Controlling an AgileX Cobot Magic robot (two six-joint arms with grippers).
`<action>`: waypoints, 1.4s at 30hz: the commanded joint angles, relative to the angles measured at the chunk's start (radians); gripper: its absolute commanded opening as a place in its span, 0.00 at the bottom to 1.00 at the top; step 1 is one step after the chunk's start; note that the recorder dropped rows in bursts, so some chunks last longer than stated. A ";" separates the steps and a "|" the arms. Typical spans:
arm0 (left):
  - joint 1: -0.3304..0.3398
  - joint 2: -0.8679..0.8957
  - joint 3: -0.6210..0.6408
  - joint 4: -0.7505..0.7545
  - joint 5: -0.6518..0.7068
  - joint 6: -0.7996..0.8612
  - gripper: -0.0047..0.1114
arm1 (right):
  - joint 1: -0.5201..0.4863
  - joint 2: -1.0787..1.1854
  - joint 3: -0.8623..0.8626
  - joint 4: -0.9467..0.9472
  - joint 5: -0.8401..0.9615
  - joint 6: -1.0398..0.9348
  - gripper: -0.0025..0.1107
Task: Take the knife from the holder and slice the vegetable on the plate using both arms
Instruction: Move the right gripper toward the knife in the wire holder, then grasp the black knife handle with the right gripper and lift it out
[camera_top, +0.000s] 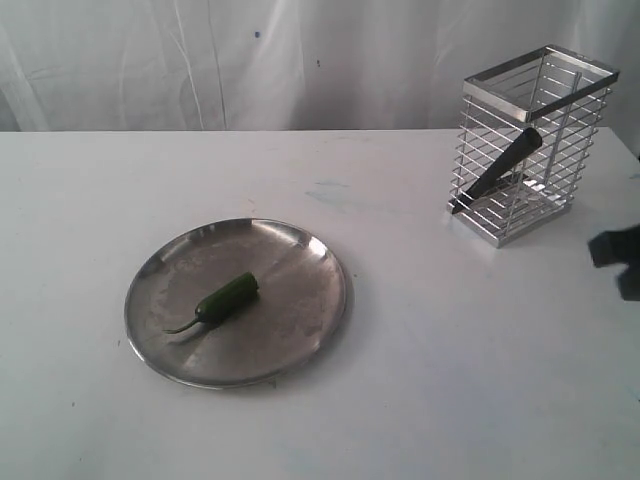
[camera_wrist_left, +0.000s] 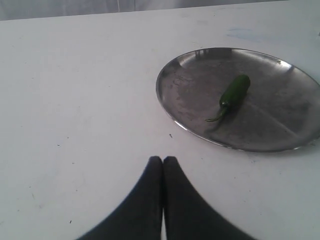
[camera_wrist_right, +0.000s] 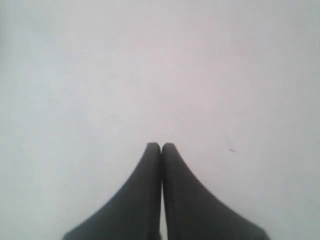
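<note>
Both grippers pinched together, holding nothing — left gripper (camera_wrist_left: 163, 159), right gripper (camera_wrist_right: 161, 145).
I see the knife (camera_top: 497, 170) leaning in the holder (camera_top: 530, 140) far right — vegetable (camera_top: 228, 298) on the plate (camera_top: 300, 262), near left.

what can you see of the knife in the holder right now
The knife is slim, with a black handle and a dark blade. It leans diagonally inside the chrome wire holder, handle end up near the middle bars and blade pointing down toward the lower left corner, where its tip seems to poke out between the bars close to the white table. Only the holder touches it; no claw is near it.
</note>
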 joint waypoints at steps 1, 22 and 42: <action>-0.007 -0.005 0.002 -0.008 -0.005 0.002 0.04 | 0.011 0.071 -0.153 0.204 0.030 -0.186 0.02; -0.007 -0.005 0.002 -0.008 -0.005 0.002 0.04 | 0.217 0.339 -0.556 -0.003 -0.033 -0.189 0.33; -0.007 -0.005 0.002 -0.008 -0.005 0.002 0.04 | 0.217 0.467 -0.556 -0.266 -0.144 0.151 0.50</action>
